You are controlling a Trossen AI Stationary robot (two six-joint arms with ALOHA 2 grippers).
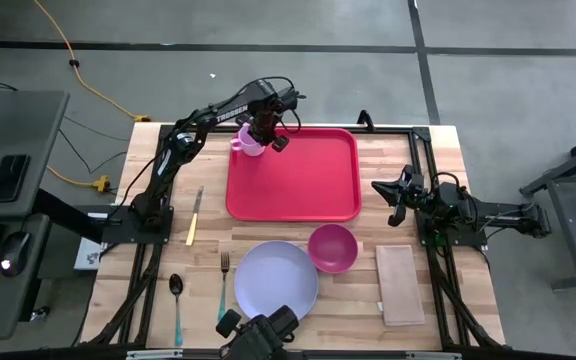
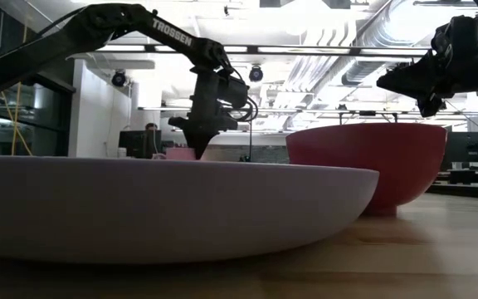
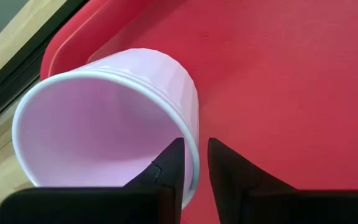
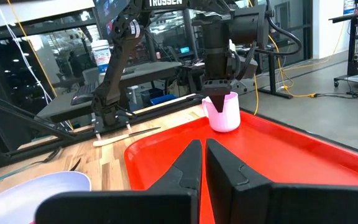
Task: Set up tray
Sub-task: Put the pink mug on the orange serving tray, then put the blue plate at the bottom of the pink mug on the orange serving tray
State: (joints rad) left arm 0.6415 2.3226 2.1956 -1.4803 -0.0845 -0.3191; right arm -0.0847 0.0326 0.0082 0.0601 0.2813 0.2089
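The red tray [image 1: 303,180] lies on the far middle of the wooden table. A pale pink cup [image 1: 247,144] stands upright on its base in the tray's far left corner [image 3: 67,43]. My left gripper [image 3: 196,168] points down over the cup [image 4: 224,113], open, with one finger inside the cup and one outside. My right gripper [image 4: 202,155] waits shut and level at the table's right side [image 1: 383,190], touching nothing. My left gripper comes from above and straddles the cup's wall at the rim [image 3: 194,155], on the side toward the tray's middle. A strip of red tray shows between the outer finger [image 3: 229,168] and the wall. Whether the inner finger [image 3: 169,165] touches the wall, I cannot tell.
Near the table's front lie a lavender plate [image 1: 276,278], a magenta bowl [image 1: 332,247] and a tan napkin [image 1: 399,285]. A knife [image 1: 195,215], a fork [image 1: 224,285] and a spoon [image 1: 176,298] lie left of the tray and plate.
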